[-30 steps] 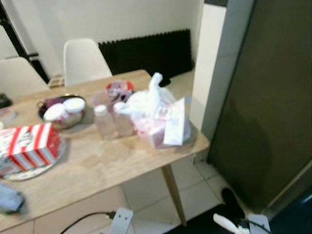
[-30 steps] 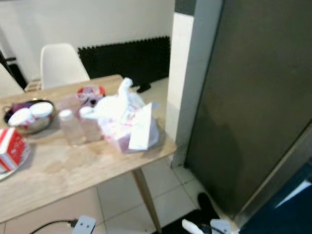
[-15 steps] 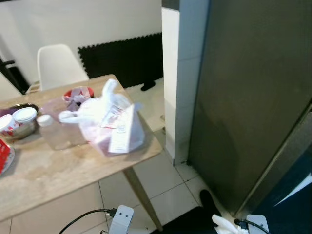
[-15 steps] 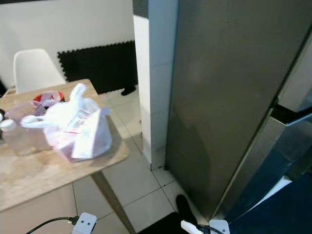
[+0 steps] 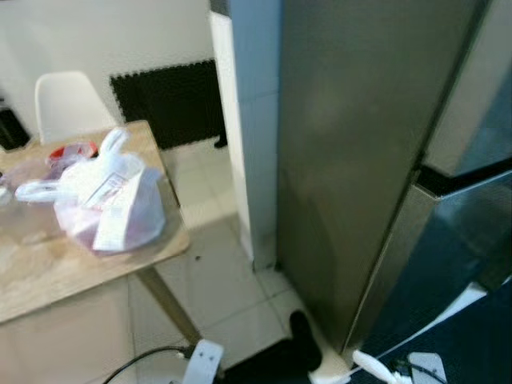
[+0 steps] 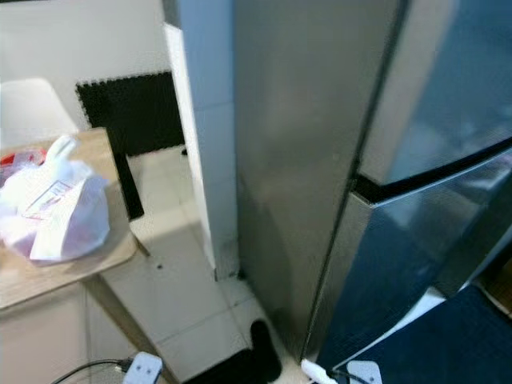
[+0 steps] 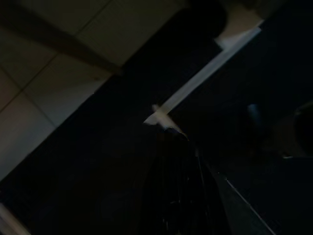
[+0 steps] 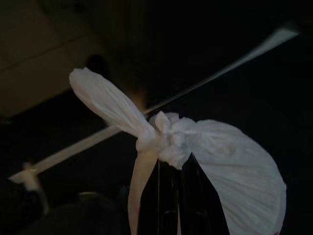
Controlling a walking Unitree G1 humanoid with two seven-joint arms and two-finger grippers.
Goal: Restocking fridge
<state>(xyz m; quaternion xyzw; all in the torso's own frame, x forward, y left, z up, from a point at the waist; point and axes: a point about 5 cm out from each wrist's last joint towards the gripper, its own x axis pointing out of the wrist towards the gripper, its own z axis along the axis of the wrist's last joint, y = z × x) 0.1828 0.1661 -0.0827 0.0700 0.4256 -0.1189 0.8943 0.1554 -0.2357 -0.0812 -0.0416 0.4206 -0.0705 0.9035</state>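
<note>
Fridge (image 6: 320,144) dominates, steel, two doors w/ a dark seam between, both closed; it stands just right of a white tiled column (image 5: 248,120). Wooden table (image 5: 48,264) sits off to robot's left, well apart from fridge, w/ a white chair (image 5: 64,104) behind it. On the table's near corner lies a tied white plastic bag (image 5: 108,204), pinkish contents showing thru, receipt-like slip on its side.

Right gripper (image 8: 172,169) hangs low, fingers pinched together on the knot of a second white bag (image 8: 234,171), dangling over dark floor. Bag looks light, soft, thin film: prob tears if yanked, so the knot is the sensible hold, as now.

Left gripper (image 7: 178,147) idles in shade; fingers' state – can't tell.
</note>
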